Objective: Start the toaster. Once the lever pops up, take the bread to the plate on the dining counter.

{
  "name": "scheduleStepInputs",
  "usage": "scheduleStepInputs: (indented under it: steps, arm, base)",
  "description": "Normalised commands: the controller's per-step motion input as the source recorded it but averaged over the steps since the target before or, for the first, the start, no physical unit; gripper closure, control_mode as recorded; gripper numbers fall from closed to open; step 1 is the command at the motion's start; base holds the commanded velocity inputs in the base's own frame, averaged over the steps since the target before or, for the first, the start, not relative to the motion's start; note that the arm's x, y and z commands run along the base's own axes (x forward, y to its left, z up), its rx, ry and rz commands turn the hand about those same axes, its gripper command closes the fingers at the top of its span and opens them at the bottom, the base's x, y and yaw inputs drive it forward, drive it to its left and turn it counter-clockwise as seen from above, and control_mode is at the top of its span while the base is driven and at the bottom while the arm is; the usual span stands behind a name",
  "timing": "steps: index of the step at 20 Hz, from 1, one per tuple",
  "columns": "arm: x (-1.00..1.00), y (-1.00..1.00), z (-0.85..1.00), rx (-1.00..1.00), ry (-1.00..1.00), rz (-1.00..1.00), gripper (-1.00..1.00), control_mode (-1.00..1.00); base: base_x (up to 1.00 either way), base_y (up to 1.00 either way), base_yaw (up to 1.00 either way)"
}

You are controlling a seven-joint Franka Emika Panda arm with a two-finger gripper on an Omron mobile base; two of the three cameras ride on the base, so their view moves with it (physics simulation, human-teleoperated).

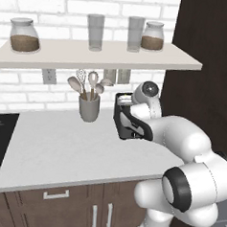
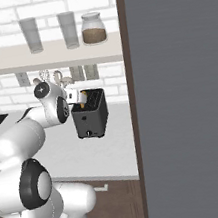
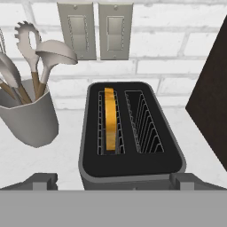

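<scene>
The claw (image 3: 113, 179) is seen in the hand view with its two dark tips spread wide at the bottom of the picture, nothing held between them. The toaster (image 3: 131, 133) lies just beyond the tips, toward 12 o'clock, its near end sitting between them. The bread (image 3: 110, 117) stands upright in the toaster's left slot, its golden crust edge raised a little above the slot rim; the right slot holds only its wire guides. In the right base view the claw (image 2: 80, 97) is poised over the toaster (image 2: 90, 115) top, with a sliver of the bread (image 2: 83, 104) visible just below it. In the left base view the toaster (image 1: 128, 120) is partly covered by the arm.

No brand, label or readable writing can be made out on any object.

A grey utensil cup (image 3: 27, 117) stands on the worktop (image 1: 70, 146) at 9 o'clock from the toaster, holding wooden-handled spoons, a slotted spoon and a whisk. On the shelf (image 1: 91, 54) above, two lidded glass jars (image 1: 25, 35) with a brown filling stand at the ends, and two clear tumblers (image 1: 95, 32) stand between them; nothing can be seen inside the tumblers. Two wall switch plates (image 3: 95, 30) are mounted on the white brick wall behind the toaster.
</scene>
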Motion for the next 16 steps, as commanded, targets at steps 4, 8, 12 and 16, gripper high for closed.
scheduleStepInputs:
  steps: [4,8,12,16]
  arm:
    - [0.0,0.0,0.0,0.0,0.0,0.0,-1.0,-1.0]
    - [0.0,0.0,0.0,0.0,0.0,0.0,-1.0,-1.0]
    - [0.0,0.0,0.0,0.0,0.0,0.0,-1.0,-1.0]
    - [0.0,0.0,0.0,0.0,0.0,0.0,-1.0,-1.0]
  base:
    - [0.0,0.0,0.0]
    - [0.0,0.0,0.0]
    - [0.0,0.0,0.0]
    - [0.0,0.0,0.0]
